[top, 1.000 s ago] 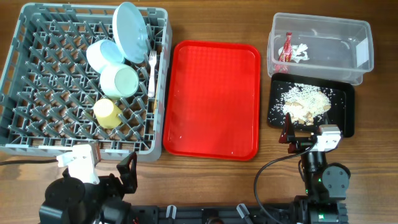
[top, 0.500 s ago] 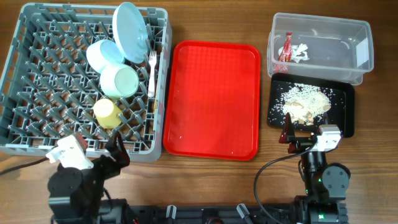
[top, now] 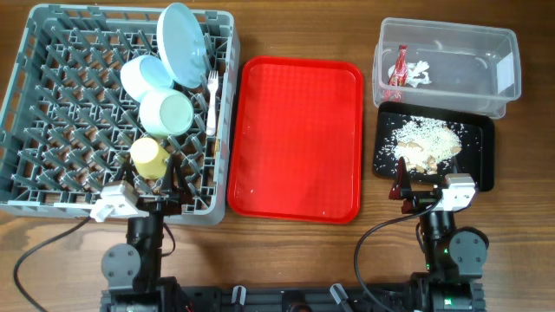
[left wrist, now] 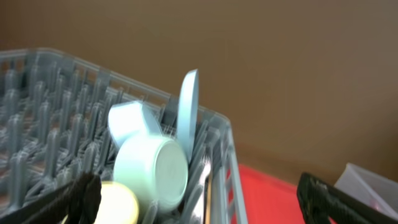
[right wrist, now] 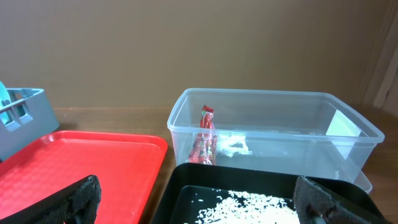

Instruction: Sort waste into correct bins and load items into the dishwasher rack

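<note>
Pincer fingers of the left arm (top: 147, 192) are seen spread wide with nothing between them, poised at the front wall of the dishwasher rack (top: 52, 130), just beside the yellow cup (top: 149, 156). The right pincer (top: 425, 192) is likewise parted and empty, at the near edge of the black tray (top: 481, 169), where the crumbs (top: 425, 139) are heaped. The plate (top: 182, 43), saucer (top: 143, 75), bowl (top: 166, 113) and fork (top: 211, 100) are already lodged in the rack; the wrapper (top: 401, 65) and napkin (top: 420, 72) lie in the clear tub (top: 507, 61); the chopstick cannot be made out. The red tray (top: 295, 139) is left bare on the bench (top: 286, 26).

2 risks are judged. The cup could be tipped, or a peg snagged, if the left pincer is driven forward or lowered so close to the rack wall. The black tray could be shoved and crumbs spilled if the right pincer is advanced.

Against the frame 1 s ago, the left arm is found swung from the bench's front-left corner up to the rack wall. The right arm and every item are unchanged.
</note>
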`<control>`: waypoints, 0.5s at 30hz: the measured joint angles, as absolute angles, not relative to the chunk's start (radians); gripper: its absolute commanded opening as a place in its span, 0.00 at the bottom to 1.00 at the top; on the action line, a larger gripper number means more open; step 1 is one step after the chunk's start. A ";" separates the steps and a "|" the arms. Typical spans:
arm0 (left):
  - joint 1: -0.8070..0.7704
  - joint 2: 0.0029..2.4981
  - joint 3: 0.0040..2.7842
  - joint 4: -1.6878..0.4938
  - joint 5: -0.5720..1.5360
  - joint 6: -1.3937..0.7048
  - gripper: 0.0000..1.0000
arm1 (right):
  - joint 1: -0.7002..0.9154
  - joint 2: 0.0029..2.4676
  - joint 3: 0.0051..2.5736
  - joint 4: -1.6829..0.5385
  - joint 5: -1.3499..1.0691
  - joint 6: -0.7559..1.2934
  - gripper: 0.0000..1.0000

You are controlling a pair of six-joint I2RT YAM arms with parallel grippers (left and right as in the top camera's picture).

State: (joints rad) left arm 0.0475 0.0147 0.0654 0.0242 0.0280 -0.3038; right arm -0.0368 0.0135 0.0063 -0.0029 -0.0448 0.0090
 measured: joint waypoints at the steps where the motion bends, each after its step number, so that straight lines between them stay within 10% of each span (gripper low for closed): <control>1: 0.046 0.014 0.043 0.071 0.028 -0.292 1.00 | -0.036 0.014 0.006 -0.003 -0.045 0.009 1.00; 15: 0.041 0.014 0.009 -0.068 0.036 -0.206 1.00 | -0.036 0.014 0.006 -0.003 -0.045 0.009 1.00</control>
State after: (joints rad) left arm 0.0410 0.0135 0.0086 -0.0681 0.0357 -0.2058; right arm -0.0364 0.0135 0.0063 -0.0029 -0.0452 0.0090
